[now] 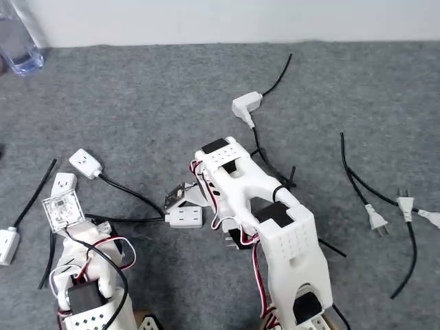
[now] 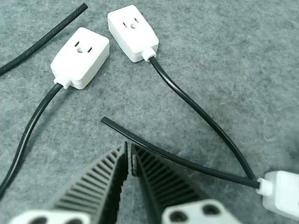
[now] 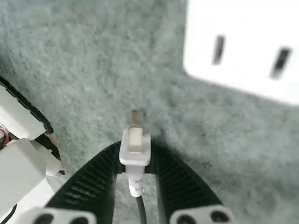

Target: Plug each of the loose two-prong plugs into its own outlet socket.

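High view, grey carpeted table (image 1: pixel 137 89): both arms and all the cords are carried on it.
Right arm (image 1: pixel 275 213): it is seen at the middle of the table, stretched toward a white outlet socket (image 1: pixel 185 218).
Left arm (image 1: pixel 82 282): it is seen at the near left corner, with its wrist just short of two sockets.
Clear bottle (image 1: pixel 17 48): it is stood at the far left corner, well apart from the cords.
Right gripper (image 3: pixel 135 150): it is clamped on a two-prong plug (image 3: pixel 134 140), with a finger pressed against each side of the plug's body.
Left gripper (image 2: pixel 128 151): its fingers are brought together with nothing between them, just beside a black cord (image 2: pixel 187 161).
Paired sockets: one (image 2: pixel 80 57) and the other (image 2: pixel 133 31) are laid side by side, faces up, each on its own black cord, with nothing plugged in.
Socket face (image 3: pixel 243 51): two slots are shown, both unfilled.
Held plug: its prongs are pointed toward the socket face, and a strip of carpet is seen between them, so it is not yet inserted.
Loose plugs: one (image 1: pixel 375 218) and another (image 1: pixel 405 204) are laid near each other at the right side of the table, well apart from every socket.
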Robot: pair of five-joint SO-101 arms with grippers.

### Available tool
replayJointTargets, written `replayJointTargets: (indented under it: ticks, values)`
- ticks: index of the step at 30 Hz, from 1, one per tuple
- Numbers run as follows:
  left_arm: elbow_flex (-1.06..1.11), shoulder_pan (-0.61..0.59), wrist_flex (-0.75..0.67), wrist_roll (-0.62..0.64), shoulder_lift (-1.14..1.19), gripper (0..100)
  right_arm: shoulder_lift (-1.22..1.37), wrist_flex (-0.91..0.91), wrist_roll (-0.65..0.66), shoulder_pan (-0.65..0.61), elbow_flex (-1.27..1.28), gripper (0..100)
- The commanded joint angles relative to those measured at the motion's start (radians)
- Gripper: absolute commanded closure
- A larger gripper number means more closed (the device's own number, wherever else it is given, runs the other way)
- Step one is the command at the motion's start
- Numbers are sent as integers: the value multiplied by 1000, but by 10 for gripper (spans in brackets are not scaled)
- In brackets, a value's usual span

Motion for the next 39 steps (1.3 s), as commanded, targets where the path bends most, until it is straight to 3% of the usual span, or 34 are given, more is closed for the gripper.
replayJointTargets:
  ticks: [1,6,23,30,33,39]
  values:
    - [-10,6,2,-6,-12,986,-70,-56,-20,-7,-80,832]
    - [-10,6,2,-6,-12,986,-110,-62,-14,-7,-103,673]
    - [-10,6,2,-6,-12,986,-142,-61,-14,-18,-121,670]
    - [-10,6,2,-6,-12,986,-352,101,-29,-19,-285,671]
    - [-10,6,2,-6,-12,986,-410,124,-180,-15,-252,684]
    - [-10,6,2,-3,-12,986,-479,124,-531,59,-98,930]
